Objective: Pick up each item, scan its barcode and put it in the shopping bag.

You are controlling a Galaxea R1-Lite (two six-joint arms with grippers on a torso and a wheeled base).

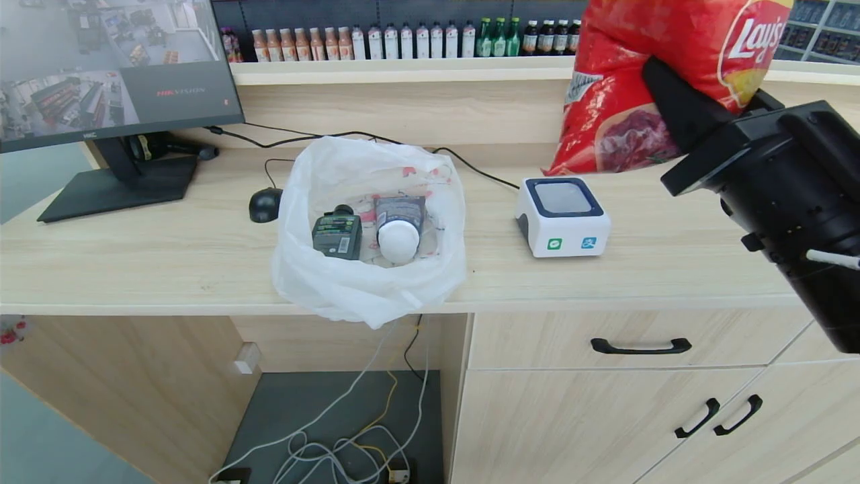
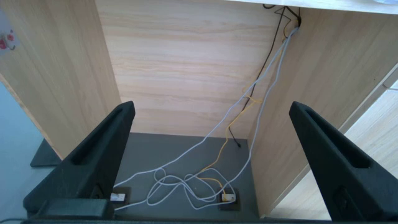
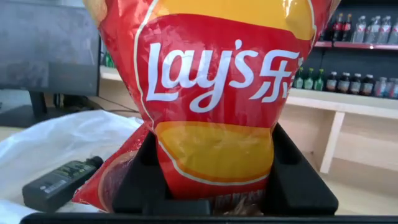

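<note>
**Red chip bag (image 1: 638, 67) up for scanning**

Was squeezed tight between the fingers of the right gripper (image 1: 682, 101), high up past the boxy white scanner (image 1: 563, 216). Looked shiny, crinkly, puffy. Seemed at the scan step: needed turning, barcode down to the glass top, then a drop into the soft white shopping bag (image 1: 369, 286). Left gripper (image 2: 211, 109): spread wide, held nothing.
</note>
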